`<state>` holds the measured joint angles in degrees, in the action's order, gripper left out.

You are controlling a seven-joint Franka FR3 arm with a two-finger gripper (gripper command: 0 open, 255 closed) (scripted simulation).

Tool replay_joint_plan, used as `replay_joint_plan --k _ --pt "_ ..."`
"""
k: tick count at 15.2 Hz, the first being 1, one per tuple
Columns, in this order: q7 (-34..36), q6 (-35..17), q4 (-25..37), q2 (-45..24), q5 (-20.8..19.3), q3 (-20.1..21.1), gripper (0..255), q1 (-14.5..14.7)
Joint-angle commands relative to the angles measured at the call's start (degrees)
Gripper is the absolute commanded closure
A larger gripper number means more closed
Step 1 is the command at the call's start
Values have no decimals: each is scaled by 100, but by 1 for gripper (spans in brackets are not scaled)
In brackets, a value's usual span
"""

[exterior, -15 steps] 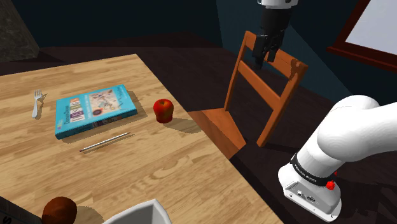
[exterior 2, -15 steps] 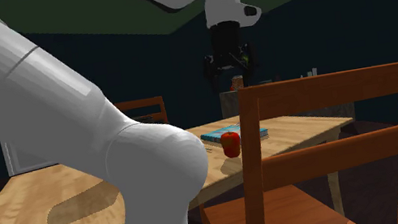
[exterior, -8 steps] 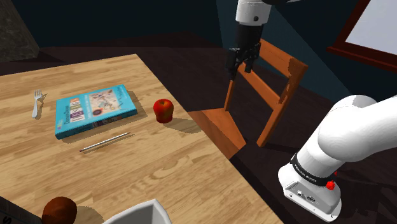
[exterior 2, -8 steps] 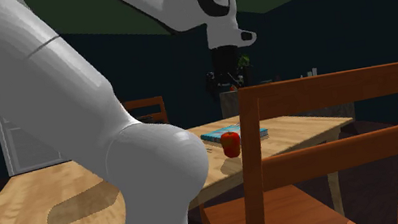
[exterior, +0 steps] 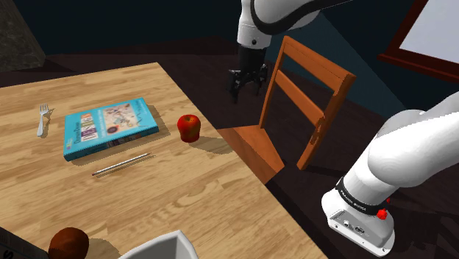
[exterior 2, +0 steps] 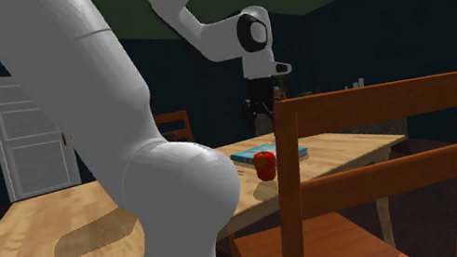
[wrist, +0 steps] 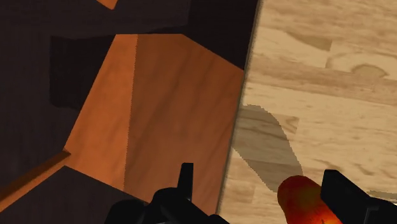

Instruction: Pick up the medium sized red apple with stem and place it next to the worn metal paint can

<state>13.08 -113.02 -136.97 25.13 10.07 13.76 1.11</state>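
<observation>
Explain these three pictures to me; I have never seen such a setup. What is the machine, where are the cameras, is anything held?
It is a white robot arm ending in a black gripper. One picture looks down from beside its base, one past a wooden chair at the table, one from the gripper itself. On the wooden table lie a red apple, a book, a fork and a thin metal rod. The gripper is open, over the table's edge, holding nothing.
</observation>
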Motion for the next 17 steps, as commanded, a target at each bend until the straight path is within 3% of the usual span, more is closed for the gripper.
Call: replay_joint_plan --k 1,9,17 --pt "231 -314 170 -382 38 149 0 8" --pt "1138 -1385 1088 -2025 -206 588 0 6" --pt "1985 -1994 2185 -3492 -777 694 0 181"
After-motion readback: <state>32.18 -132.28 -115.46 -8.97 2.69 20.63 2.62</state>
